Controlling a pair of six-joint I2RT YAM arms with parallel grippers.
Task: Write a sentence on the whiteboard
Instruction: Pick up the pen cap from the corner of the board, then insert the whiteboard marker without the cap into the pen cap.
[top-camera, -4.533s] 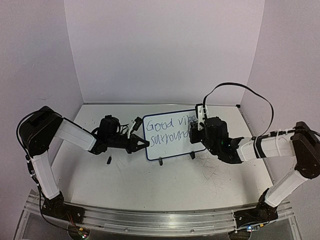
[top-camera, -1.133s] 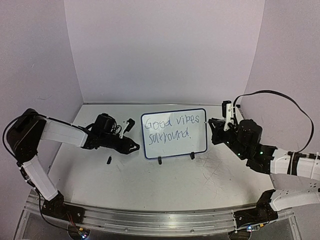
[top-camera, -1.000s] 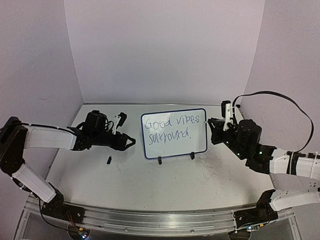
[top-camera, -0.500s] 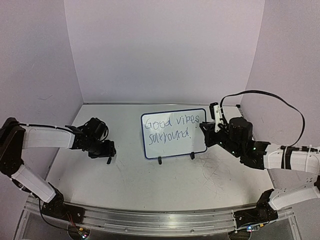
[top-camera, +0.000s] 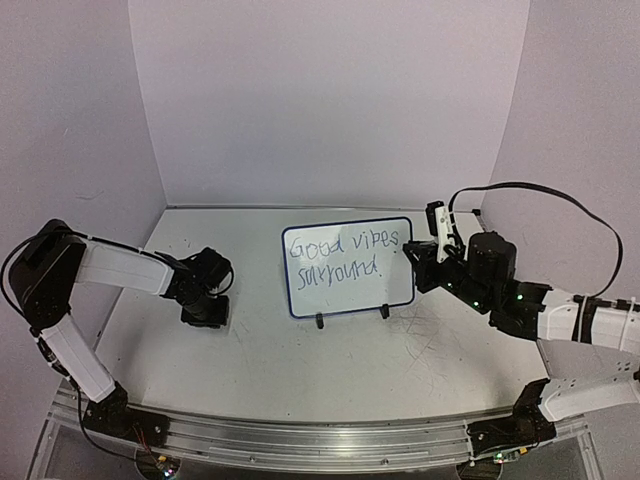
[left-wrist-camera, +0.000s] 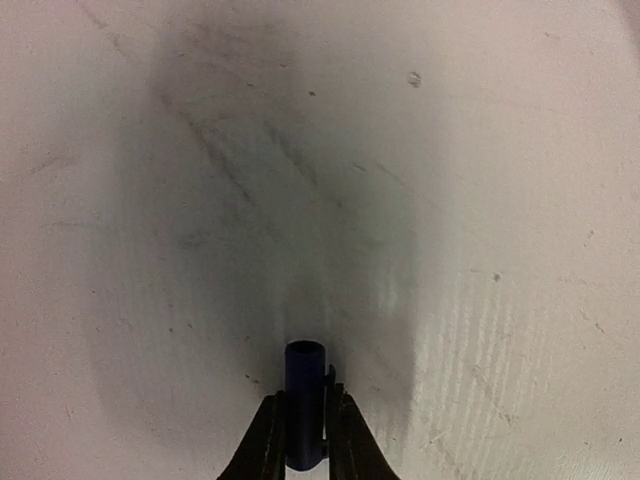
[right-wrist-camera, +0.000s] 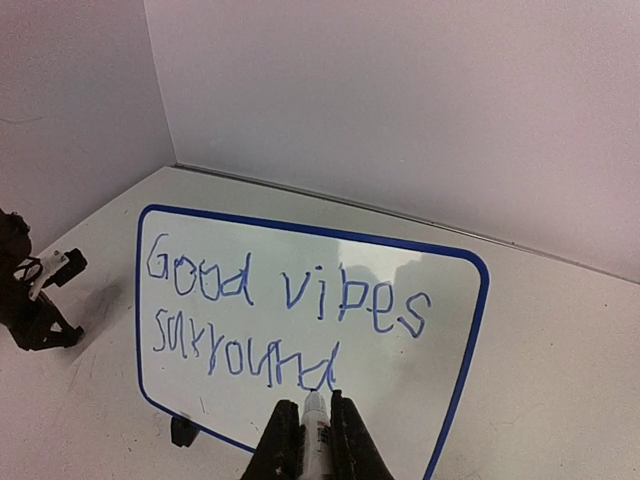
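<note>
The whiteboard stands upright at the table's middle on two black feet; it also shows in the right wrist view. The sentence reads "Good vibes" over a scrawled "surround" in blue, and the right wrist view shows it too. My right gripper is by the board's right edge. In its wrist view my right gripper is shut on a white marker, whose tip points at the last letter. My left gripper points down at the tabletop. In its wrist view my left gripper is shut on the dark blue marker cap.
Lilac walls close the back and both sides. The board's feet rest on the scratched grey-white tabletop. A black cable loops above my right arm.
My left gripper left the board's left edge, dropped onto the cap lying on the table and shut on it. My right gripper drew back off the lettering to the board's right edge.
</note>
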